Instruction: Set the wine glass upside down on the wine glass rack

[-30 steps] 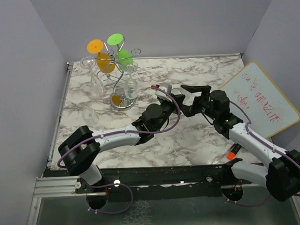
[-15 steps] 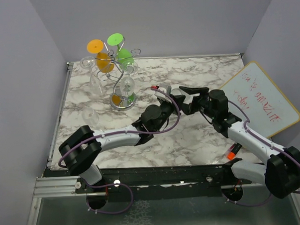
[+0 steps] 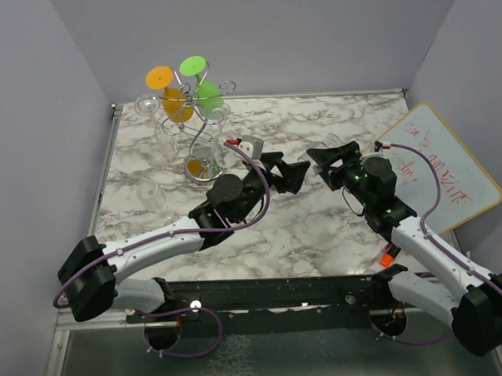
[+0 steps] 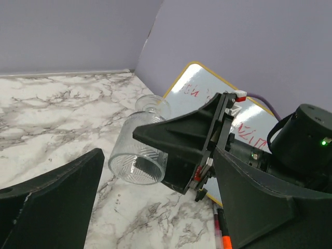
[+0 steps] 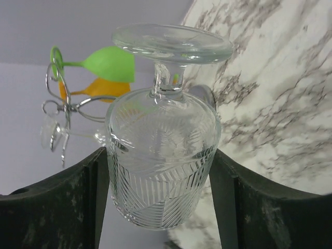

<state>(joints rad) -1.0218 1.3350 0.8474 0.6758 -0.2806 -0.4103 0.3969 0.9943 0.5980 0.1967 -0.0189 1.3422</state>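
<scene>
The left gripper [image 3: 290, 171] has been opened wide and withdrawn, the wine glass [image 4: 137, 155] being clamped in the right gripper [image 3: 327, 166], not yet hung on the wine glass rack [image 3: 200, 128].

Centre: route to the wine glass rack [image 3: 202, 172] is barred by the left hand [image 3: 285, 171] | Right: table [image 3: 319, 227] edge is hemmed by a whiteboard [image 3: 438, 173] | Front: near strip is left open.
</scene>
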